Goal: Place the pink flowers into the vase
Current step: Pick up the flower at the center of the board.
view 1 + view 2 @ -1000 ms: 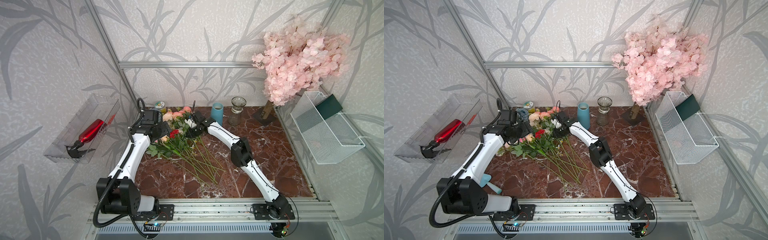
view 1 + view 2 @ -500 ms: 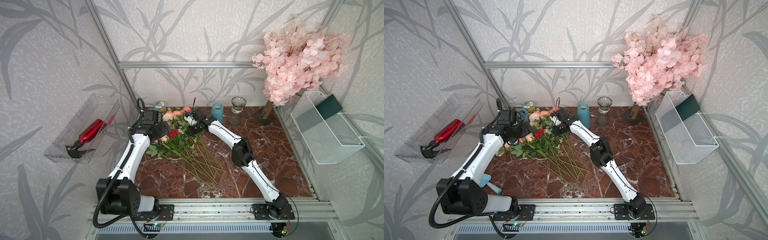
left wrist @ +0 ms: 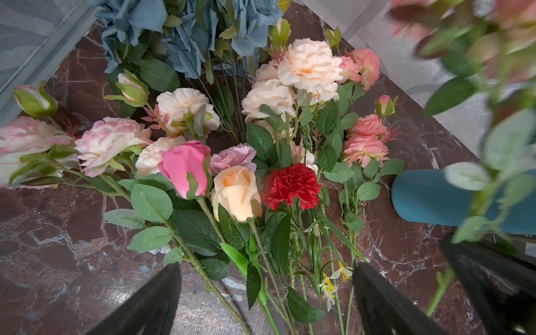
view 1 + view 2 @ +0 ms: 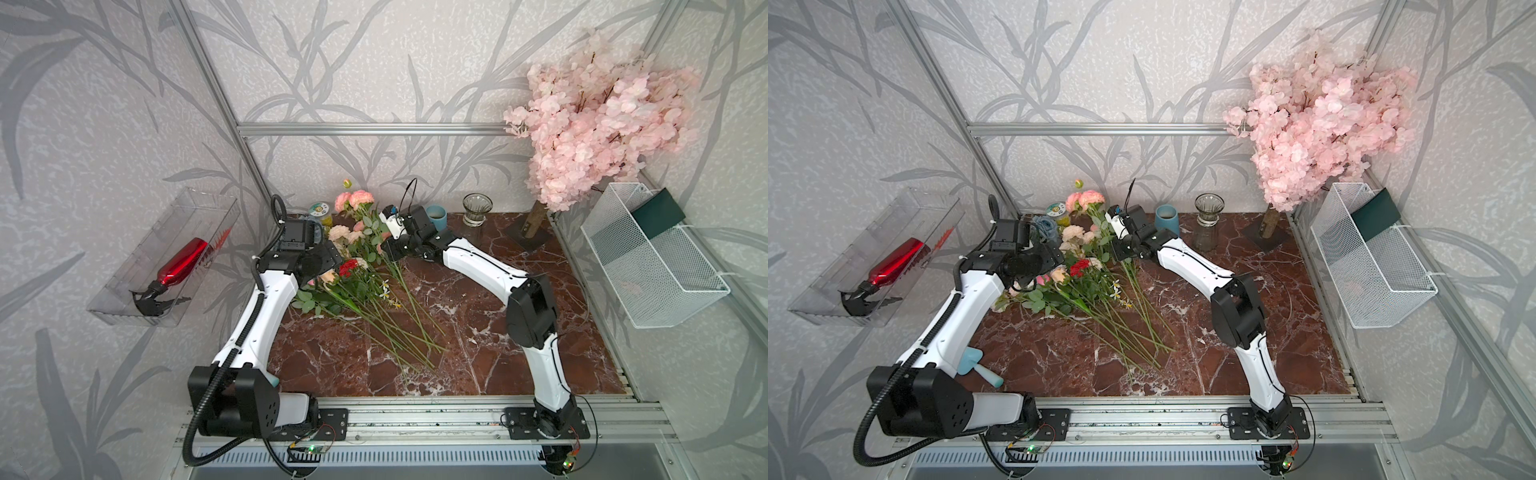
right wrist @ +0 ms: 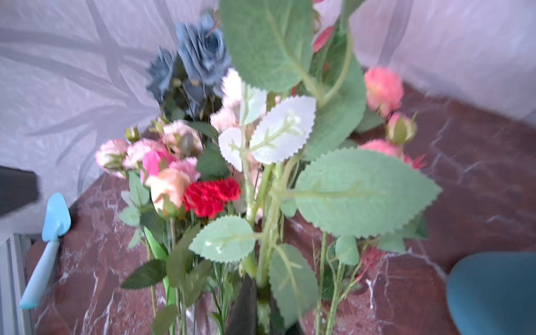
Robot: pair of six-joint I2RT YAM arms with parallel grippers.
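a clear wall bin [image 4: 201, 216] holds a red spray bottle [image 4: 179, 266]; a white mesh basket [image 4: 648, 282] holds a dark green flat item [image 4: 656, 212]. the glass vase [image 4: 477, 210] and a teal cup [image 4: 436, 215] stand by the back wall. the right gripper [image 5: 262, 313] is clenched on a stem of the pink flowers [image 4: 353, 200], raised above the flower pile [image 4: 374, 299], not yet in the vase. the left gripper [image 3: 266, 284] hangs released over the pile. the right wrist view is blurred, and the cup's inside is hard to make out.

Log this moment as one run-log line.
left claw: open over flower pile | right claw: shut on pink flowers stem, heads high | glass vase: no stems | blue vase: no stems
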